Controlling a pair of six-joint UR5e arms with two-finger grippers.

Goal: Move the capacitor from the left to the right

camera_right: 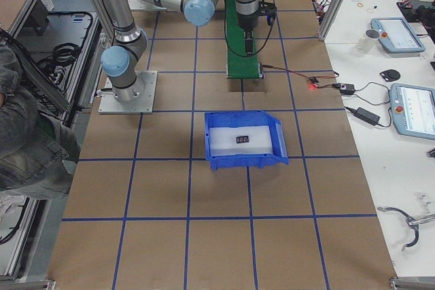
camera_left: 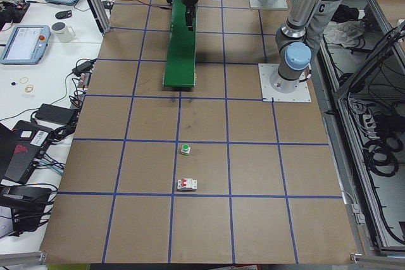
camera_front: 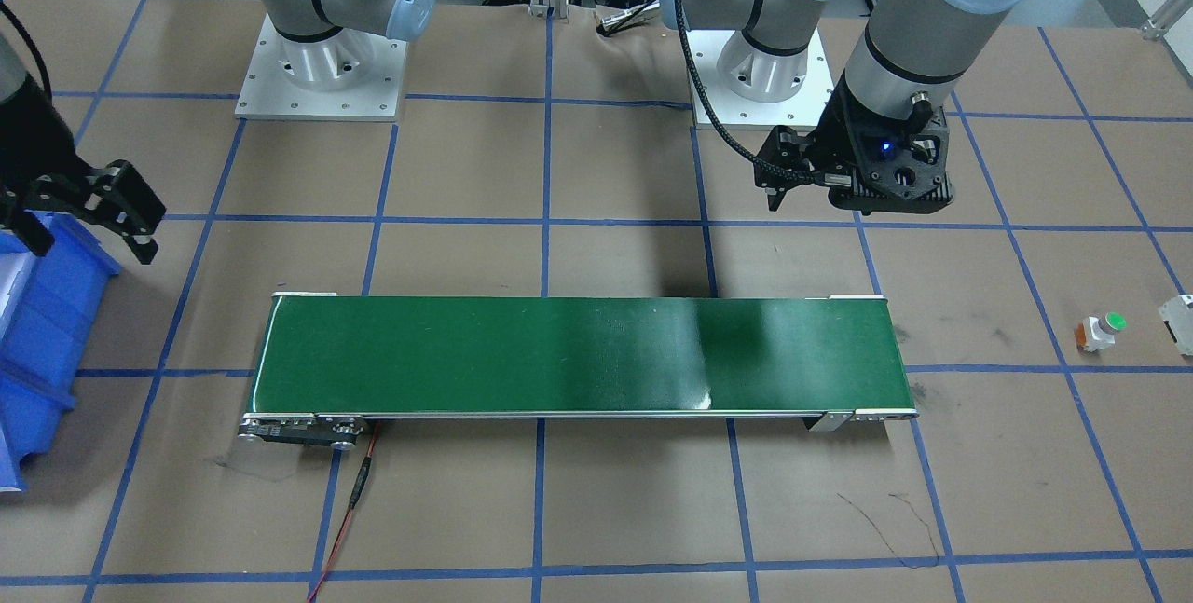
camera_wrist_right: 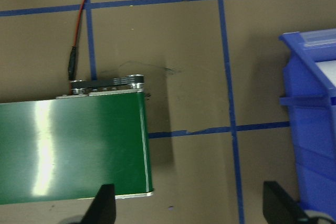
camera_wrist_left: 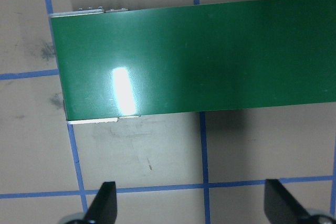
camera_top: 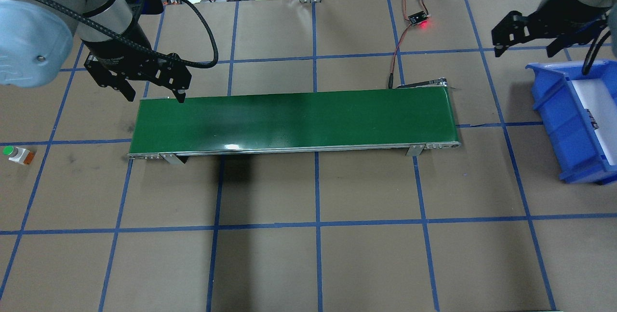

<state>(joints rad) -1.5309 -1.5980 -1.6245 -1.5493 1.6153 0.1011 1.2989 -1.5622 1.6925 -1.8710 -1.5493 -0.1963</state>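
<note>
Left gripper (camera_wrist_left: 189, 192) and right gripper (camera_wrist_right: 188, 192) jaws wide, empty; capacitor (camera_right: 241, 139) only a speck in the blue bin (camera_right: 246, 161).

Perhaps the capacitor (camera_right: 241, 139) (tiny, dark, indistinct) in blue bin (camera_right: 248, 161)

Two cams look steeply down from opposite long sides, two from the ends, wrist cams close up; all share the belt (camera_top: 294, 119).

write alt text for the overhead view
A long green belt lies across a brown gridded table. The left tool hangs open by its left end; the right tool hangs open beside a blue bin at the right edge. A small green-capped button sits far left.
</note>
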